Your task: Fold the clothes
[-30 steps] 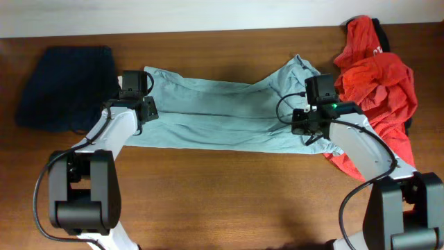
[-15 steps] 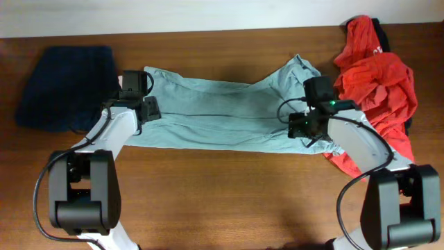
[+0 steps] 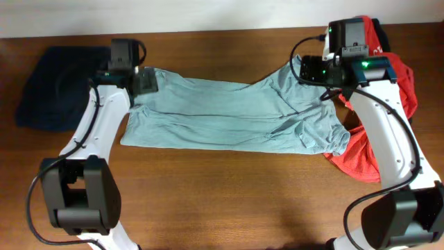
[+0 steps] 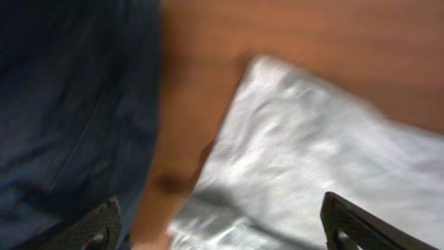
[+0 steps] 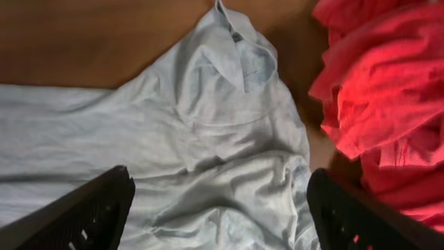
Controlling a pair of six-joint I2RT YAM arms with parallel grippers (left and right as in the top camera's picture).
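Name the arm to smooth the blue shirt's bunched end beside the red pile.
Right. The right gripper, open, hovers over the shirt's crumpled end by the red pile; the left gripper is at the opposite end.

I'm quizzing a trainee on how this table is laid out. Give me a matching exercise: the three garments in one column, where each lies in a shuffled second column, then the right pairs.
Column 1
1. T-shirt
2. red shirt
3. navy garment

Column 2
A. left end of the table
B. middle, spread out wide
C. right end, bunched in a heap

Pairs: 1-B, 2-C, 3-A
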